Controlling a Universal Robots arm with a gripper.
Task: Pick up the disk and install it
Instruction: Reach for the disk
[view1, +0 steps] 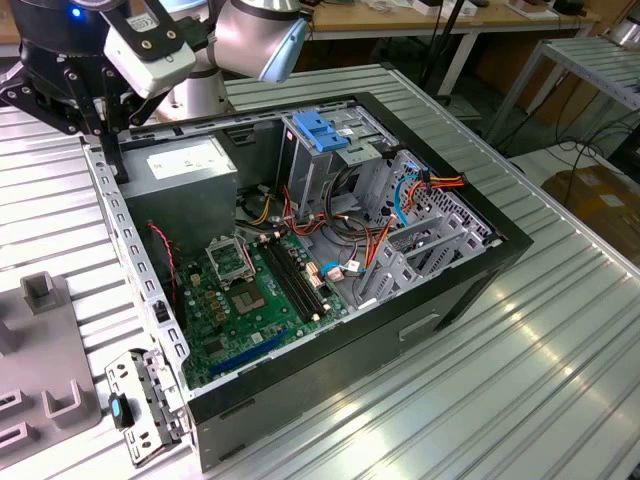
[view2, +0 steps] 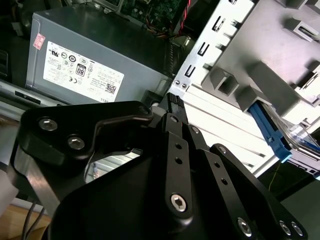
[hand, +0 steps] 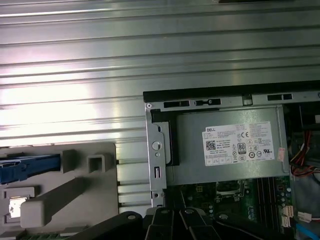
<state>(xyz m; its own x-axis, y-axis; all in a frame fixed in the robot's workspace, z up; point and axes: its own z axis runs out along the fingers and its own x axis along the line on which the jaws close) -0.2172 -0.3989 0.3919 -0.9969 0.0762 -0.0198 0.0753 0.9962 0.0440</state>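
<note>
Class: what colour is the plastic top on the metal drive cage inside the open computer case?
Blue. The plastic top shows best in the exterior view.

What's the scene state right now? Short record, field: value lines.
gripper: above the rim of the case, by the power supply, apart from the disk
disk: blue rail seen in the grey fixture, outside the case
drive cage: blue-topped, inside the case
table: ribbed metal, bears case and fixture
install: not yet done
</note>
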